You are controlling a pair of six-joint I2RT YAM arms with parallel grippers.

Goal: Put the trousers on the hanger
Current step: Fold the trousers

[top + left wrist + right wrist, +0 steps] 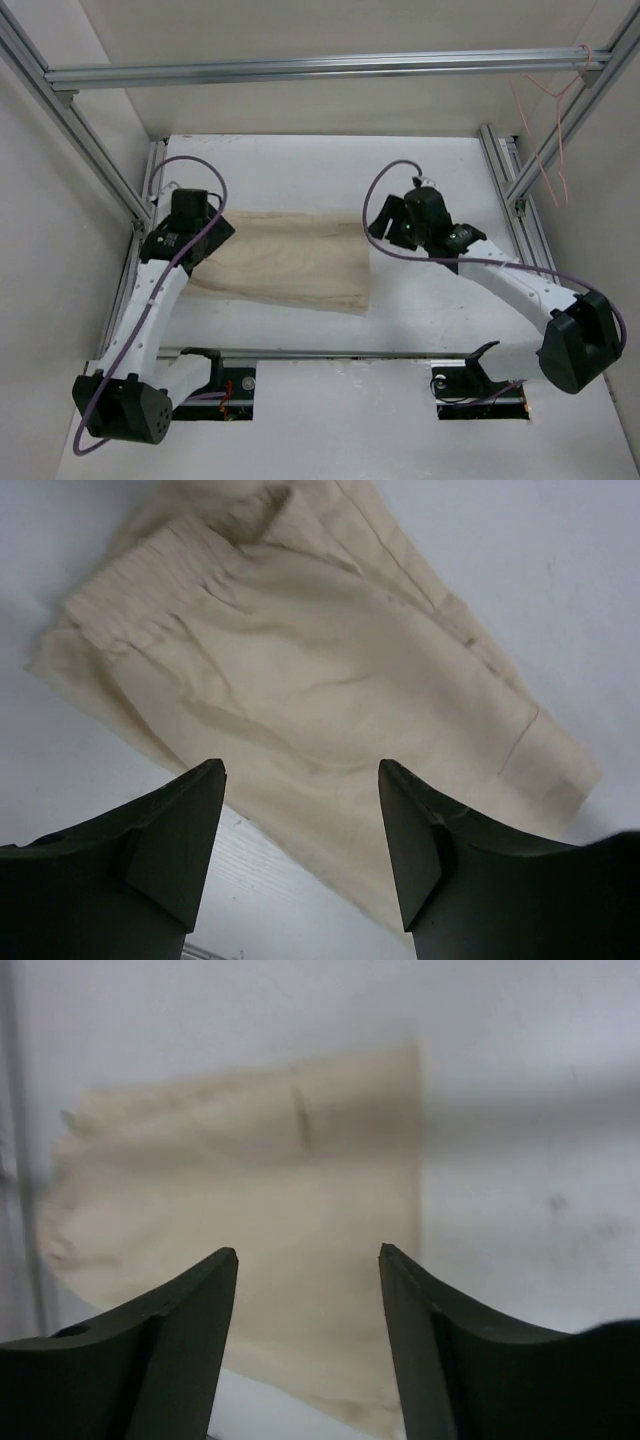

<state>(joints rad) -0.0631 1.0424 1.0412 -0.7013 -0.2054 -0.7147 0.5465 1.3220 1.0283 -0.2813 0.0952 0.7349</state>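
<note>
The beige trousers [285, 262] lie folded flat on the white table [440, 170], between my two grippers. Over their left end hovers my left gripper [212, 226], open with nothing between its fingers. In the left wrist view the gathered waistband end of the trousers [320, 670] lies beyond the open left gripper [301, 780]. Just off the cloth's right edge stands my right gripper [386, 226], also open and holding nothing. The right wrist view has the trousers [250, 1190] ahead of the right gripper [308, 1260]. The pink wire hanger [553, 120] hangs from the frame at the top right.
Aluminium frame rails [310, 68] cross the back and run down both sides of the table. Purple cables [380, 190] loop over each arm. Two dark mounts [470, 380] sit at the near edge by the arm bases.
</note>
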